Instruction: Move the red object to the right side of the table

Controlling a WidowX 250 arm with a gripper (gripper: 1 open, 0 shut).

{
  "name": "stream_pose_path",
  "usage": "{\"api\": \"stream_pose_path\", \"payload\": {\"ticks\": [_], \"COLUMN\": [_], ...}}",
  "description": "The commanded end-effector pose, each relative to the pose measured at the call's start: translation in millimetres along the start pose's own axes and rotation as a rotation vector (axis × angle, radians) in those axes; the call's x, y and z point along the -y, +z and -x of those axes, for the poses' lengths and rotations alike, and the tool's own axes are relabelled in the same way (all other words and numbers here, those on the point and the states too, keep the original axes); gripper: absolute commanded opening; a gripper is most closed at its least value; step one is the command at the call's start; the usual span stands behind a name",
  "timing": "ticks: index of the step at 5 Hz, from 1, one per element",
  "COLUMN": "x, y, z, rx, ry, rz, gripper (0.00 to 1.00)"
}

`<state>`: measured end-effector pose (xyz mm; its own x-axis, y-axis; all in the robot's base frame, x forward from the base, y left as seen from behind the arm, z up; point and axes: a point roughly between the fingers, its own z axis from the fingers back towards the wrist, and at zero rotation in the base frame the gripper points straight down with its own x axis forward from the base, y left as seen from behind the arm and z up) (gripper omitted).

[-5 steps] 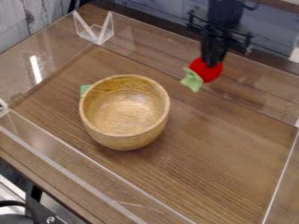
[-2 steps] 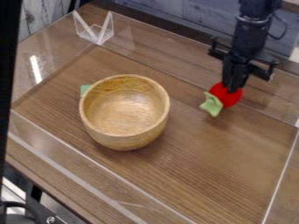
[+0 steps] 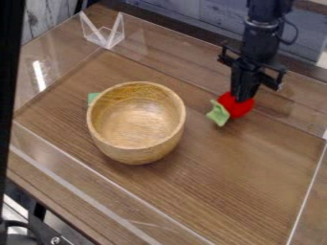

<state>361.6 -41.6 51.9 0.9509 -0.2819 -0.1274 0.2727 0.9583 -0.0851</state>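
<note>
The black tool (image 3: pixel 242 93) points straight down at the right side of the counter (image 3: pixel 230 182), its fingers closed on the red object (image 3: pixel 235 103). That red object sits low, at or just above the wood; contact cannot be judged. Its green leafy end points left and toward the near edge, so its long axis runs diagonally. The fingertips are hard to make out against it. Left of it, apart, stands a wooden bowl (image 3: pixel 136 121), empty inside. A small green piece (image 3: pixel 94 99) peeks from behind the bowl's left rim, mostly hidden.
</note>
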Motion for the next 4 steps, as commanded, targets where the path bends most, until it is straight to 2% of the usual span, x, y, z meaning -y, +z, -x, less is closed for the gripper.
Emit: {"api": "stream_pose_path", "payload": {"ticks": [1,2,3,4], "x": [-5.1,-5.2,-1.7,2.4], "y": [8.5,4.1,-10.9,-24.4], "z": [-7.0,-12.5,-9.7,-6.1], "rx": [0.029,0.019,0.014,0.011], "ry": [0.001,0.000,0.037,0.073], "rz": [-0.004,0.002,0.013,0.023], "gripper": [0.00,0.00,0.00,1.00]}}
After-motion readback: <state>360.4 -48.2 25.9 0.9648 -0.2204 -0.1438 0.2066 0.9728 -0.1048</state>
